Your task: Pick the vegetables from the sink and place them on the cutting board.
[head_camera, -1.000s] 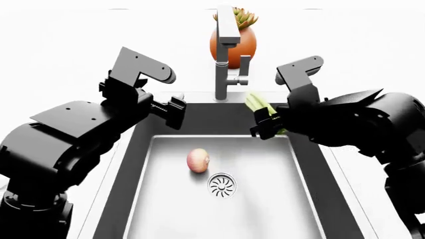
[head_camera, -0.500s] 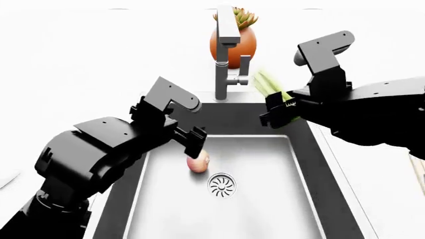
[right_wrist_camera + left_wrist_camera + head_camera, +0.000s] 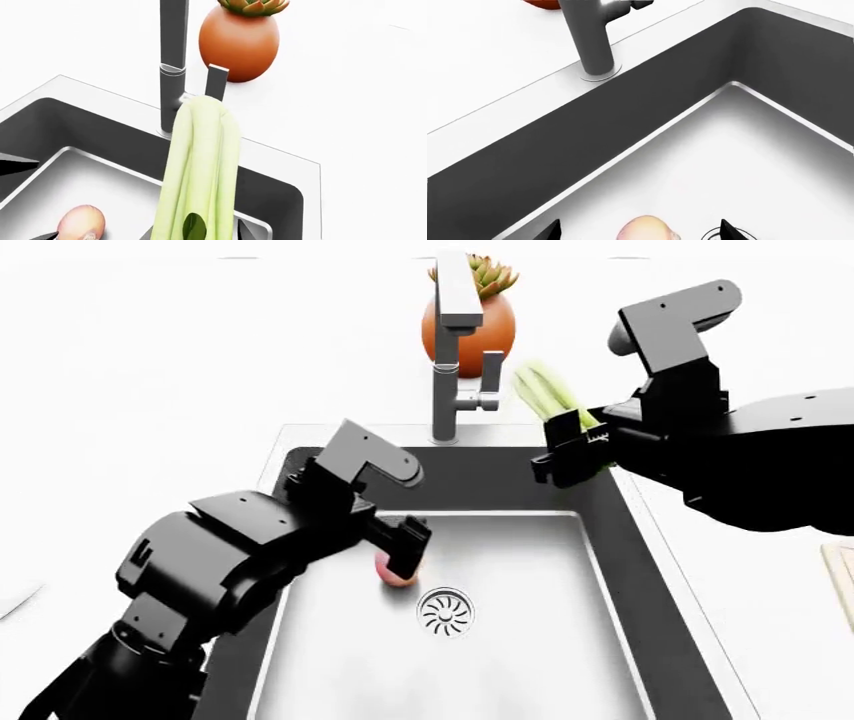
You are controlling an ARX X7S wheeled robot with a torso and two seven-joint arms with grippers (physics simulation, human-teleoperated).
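The pinkish-tan onion (image 3: pixel 392 571) lies on the sink floor (image 3: pixel 534 640) beside the round drain (image 3: pixel 445 611). My left gripper (image 3: pixel 404 541) hangs open right above it; in the left wrist view the onion (image 3: pixel 646 229) sits between the two spread fingertips (image 3: pixel 554 231). My right gripper (image 3: pixel 571 453) is shut on the light green celery (image 3: pixel 550 399) and holds it above the sink's back right corner. In the right wrist view the celery (image 3: pixel 200 165) runs out from the jaws toward the faucet, and the onion (image 3: pixel 81 222) shows below. A sliver of the beige cutting board (image 3: pixel 843 585) shows at the right edge.
The tall grey faucet (image 3: pixel 455 350) stands behind the sink, with the succulent in an orange pot (image 3: pixel 470 322) behind it. White counter surrounds the basin. The dark sink walls (image 3: pixel 481 480) rise around the floor.
My left gripper has dropped into the sink and closed in over the onion. My right gripper has lifted the celery up and a little to the right, out of the basin.
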